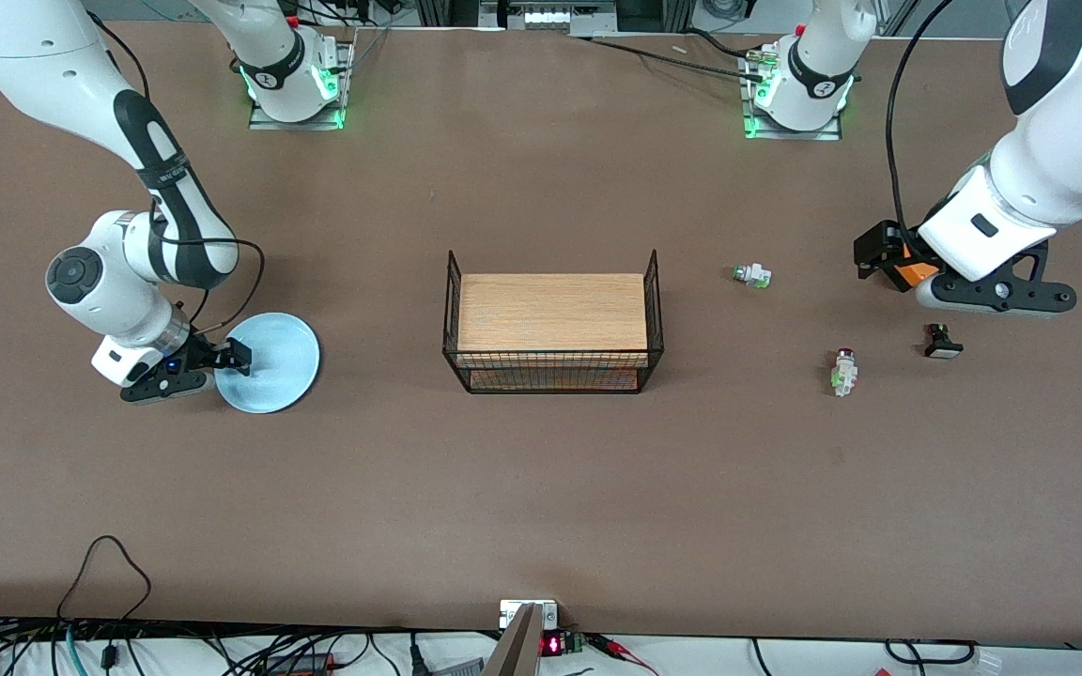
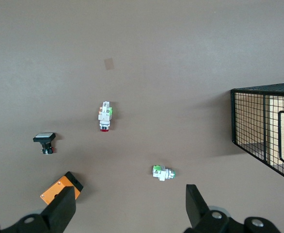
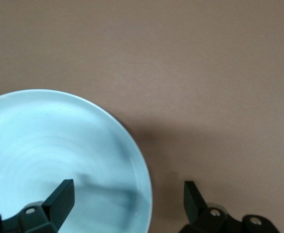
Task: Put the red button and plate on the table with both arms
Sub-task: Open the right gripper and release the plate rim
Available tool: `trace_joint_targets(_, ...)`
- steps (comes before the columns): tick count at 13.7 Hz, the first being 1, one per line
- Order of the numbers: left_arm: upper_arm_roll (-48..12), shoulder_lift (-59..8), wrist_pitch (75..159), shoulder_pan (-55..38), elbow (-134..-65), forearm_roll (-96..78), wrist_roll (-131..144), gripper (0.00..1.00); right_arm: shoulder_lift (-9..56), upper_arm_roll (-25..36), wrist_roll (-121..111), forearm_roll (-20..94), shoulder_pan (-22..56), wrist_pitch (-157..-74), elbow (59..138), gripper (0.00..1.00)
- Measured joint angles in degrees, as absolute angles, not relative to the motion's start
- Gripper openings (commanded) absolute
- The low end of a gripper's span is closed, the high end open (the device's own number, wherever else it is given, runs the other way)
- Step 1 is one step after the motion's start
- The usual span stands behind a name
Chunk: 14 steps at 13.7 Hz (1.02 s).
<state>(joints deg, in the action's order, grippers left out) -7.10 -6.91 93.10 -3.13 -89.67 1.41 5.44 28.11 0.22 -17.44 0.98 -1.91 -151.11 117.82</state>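
Light blue round plate [image 1: 273,361] flat on table [image 1: 541,488], right arm's end; right gripper [image 1: 239,357] wide, straddling its rim. Red button [image 1: 844,371], dark-red cap, lies nearer camera than left gripper [image 1: 879,253], wide, empty.

Both arms are white, built of rounded jointed segments with black bands at the joints. The right arm [image 1: 142,272] carries a round dark grey cap on its elbow and a thin black cable looping beside the wrist. The left arm [image 1: 1020,197] has a black cable arcing above it and an orange block by the wrist. Green lights glow at both bases. Each end effector is black with two fingers
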Motion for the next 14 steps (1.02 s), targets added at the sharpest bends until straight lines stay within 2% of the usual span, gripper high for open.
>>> trace_joint_targets(5,-7.12,-6.91,93.10,-3.13,-89.67,1.41,5.44,1.00,23.99,0.31,-15.30,-0.62,-0.50,-124.85,105.35,1.00)
trace_joint_targets(11,-7.12,-6.91,93.10,-3.13,-89.68,1.41,5.44,1.00,22.84,0.36,-3.34,-5.51,1.27,-93.30,86.59,1.00)
trace_joint_targets(14,-7.12,-6.91,93.10,-3.13,-89.68,1.41,5.44,1.00,21.65,0.32,4.77,-5.62,2.36,-82.28,80.27,1.00)
